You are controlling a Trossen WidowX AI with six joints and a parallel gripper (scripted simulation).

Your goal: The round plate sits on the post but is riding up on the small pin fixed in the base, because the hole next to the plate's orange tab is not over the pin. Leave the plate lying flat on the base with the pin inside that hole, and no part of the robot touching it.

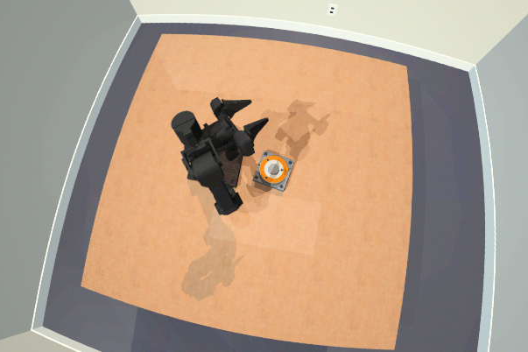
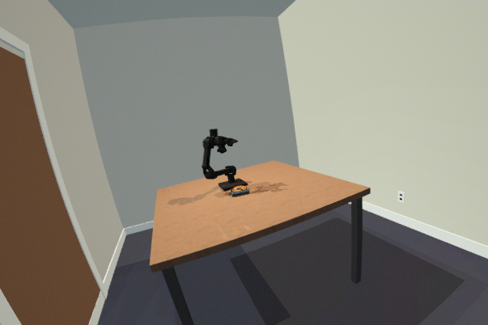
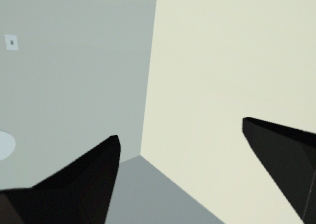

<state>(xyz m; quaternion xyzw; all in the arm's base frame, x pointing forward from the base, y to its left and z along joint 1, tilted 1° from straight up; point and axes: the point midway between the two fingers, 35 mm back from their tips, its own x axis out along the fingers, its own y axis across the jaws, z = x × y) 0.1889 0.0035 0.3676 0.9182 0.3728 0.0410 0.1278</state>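
Note:
The round plate (image 1: 274,180) (image 2: 235,189), an orange ring with a white inner ring, sits around the grey post (image 1: 273,168) on the square grey base (image 1: 285,180) (image 2: 240,194). Small dark spots show on the plate, but its orange tab, the hole beside it and the pin cannot be told apart at this size. Whether the plate lies flat or tilted is also unclear. My gripper (image 1: 259,110) (image 2: 237,141) (image 3: 179,132) is open and empty, raised high above the table and away from the plate. The wrist view shows neither plate nor base.
The arm's dark mounting foot (image 1: 232,172) (image 2: 227,186) stands on the wooden table (image 1: 355,197) (image 2: 194,226), close beside the base. The arm rises above its foot. Shadows of the arm fall across the table. The wrist view shows walls behind the two fingers.

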